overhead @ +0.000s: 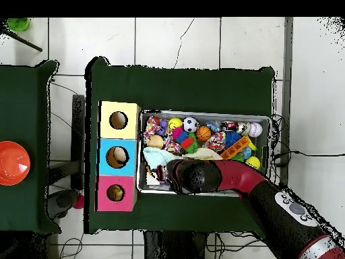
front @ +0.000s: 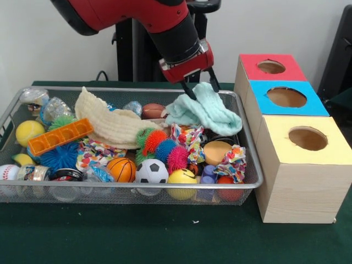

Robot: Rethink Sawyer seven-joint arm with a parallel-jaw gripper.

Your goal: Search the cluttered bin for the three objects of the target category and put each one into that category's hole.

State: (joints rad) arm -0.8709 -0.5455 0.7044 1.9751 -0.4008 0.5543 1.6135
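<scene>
My jaws point(front: 199, 88) pinch the mint cloth point(front: 206, 113) by one edge; it could slip free or snag the bin point(front: 137, 190).

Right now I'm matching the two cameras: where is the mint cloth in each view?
Front view: mint cloth at the bin's far right corner, under the gripper, nearest the blue box.
Overhead view: cloth at the bin's left end, partly under the arm, beside the blue box.
Shared landmark: the row of three boxes, yellow, blue, red.
</scene>
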